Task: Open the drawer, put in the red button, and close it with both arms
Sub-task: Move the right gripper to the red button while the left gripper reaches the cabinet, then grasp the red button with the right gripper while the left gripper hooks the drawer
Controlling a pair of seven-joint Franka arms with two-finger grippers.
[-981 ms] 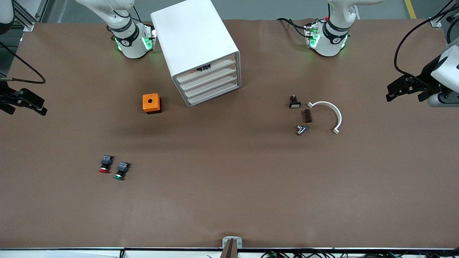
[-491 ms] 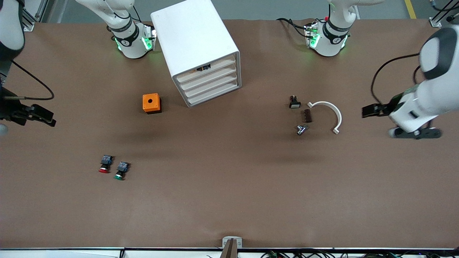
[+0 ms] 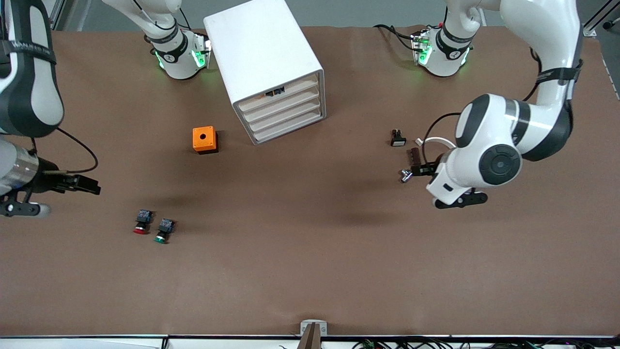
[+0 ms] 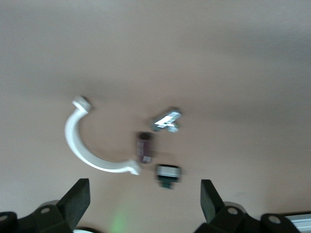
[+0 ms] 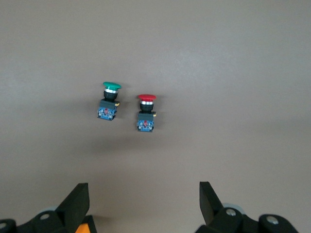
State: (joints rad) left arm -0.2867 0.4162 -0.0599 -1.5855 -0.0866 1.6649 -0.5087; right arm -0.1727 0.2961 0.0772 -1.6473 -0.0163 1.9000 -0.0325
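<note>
The small red-capped push button (image 3: 141, 223) with its black body lies between eight and nine o'clock on the brown table (image 3: 310, 252), beside the green-capped button (image 3: 163, 230). It looks light and stiff; the squarish body seems the better hold, the round cap slippery. The right gripper (image 3: 92, 186) and the left gripper (image 3: 415, 169) hover with fingers released.
</note>
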